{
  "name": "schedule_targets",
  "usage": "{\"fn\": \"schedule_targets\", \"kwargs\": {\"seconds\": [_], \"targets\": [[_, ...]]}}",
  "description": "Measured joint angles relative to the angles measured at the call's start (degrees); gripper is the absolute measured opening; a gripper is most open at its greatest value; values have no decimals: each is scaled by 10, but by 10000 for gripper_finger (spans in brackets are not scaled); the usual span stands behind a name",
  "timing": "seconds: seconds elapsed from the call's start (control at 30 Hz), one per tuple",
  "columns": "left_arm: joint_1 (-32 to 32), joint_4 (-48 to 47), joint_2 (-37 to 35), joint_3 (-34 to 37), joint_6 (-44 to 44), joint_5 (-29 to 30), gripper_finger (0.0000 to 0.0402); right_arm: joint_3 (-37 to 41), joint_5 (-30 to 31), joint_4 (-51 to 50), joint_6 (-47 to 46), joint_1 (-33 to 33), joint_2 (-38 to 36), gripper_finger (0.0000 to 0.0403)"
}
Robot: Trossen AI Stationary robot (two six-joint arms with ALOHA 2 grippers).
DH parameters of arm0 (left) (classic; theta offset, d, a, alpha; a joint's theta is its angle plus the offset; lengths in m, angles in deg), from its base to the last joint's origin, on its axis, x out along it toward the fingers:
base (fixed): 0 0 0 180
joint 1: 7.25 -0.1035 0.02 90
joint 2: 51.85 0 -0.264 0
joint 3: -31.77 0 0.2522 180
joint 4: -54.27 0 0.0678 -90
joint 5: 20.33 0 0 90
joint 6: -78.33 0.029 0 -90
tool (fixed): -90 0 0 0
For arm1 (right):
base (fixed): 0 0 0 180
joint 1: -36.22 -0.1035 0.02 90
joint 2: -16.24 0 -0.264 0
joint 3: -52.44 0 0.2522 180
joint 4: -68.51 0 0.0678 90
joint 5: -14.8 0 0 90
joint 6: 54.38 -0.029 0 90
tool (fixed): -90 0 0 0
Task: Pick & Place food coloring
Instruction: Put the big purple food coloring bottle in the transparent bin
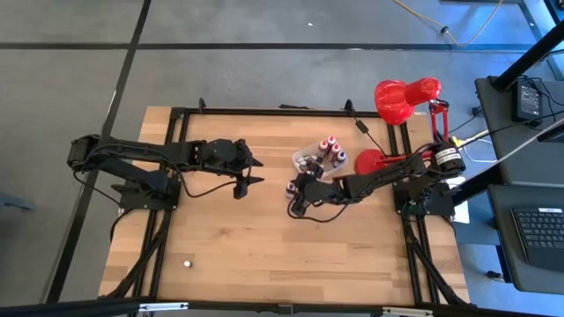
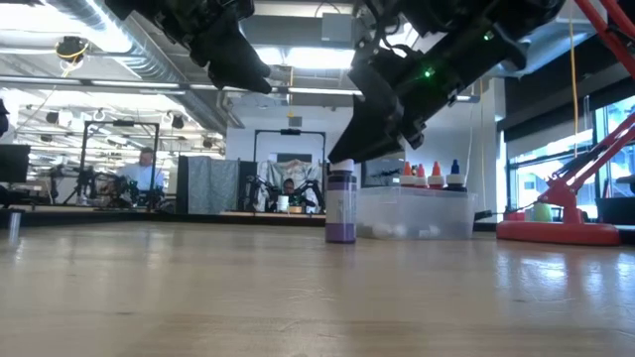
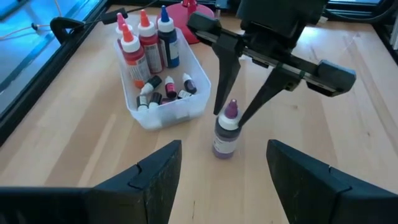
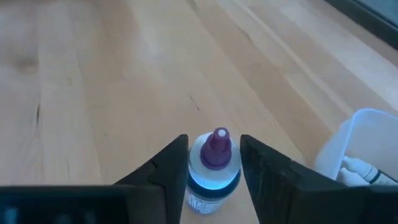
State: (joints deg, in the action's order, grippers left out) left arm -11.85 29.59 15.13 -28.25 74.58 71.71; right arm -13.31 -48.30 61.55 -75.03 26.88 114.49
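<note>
While right tool point(image 3: 233, 115) straddles purple-capped bottle point(image 3: 226, 132) on wood table point(image 3: 323, 143), left tool point(image 1: 256, 169) wide; lab behind.

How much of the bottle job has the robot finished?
One purple bottle already stands upright on the table, outside the clear tub. The right hand is around its cap right now, fingers on both sides; whether it is gripping or letting go I can't tell. Left to do: several bottles are in the tub. The left hand waits open nearby.
</note>
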Motion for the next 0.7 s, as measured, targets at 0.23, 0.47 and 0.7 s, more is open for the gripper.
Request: {"fn": "schedule_targets", "kwargs": {"seconds": [0.23,0.47,0.7], "targets": [[0,0,0,0,0,1,231,-1,0,-15,2,5,-2,135],[0,0,0,0,0,1,231,0,-17,-22,0,6,0,149],[0,0,0,0,0,1,231,0,-15,-22,-44,6,0,150]]}}
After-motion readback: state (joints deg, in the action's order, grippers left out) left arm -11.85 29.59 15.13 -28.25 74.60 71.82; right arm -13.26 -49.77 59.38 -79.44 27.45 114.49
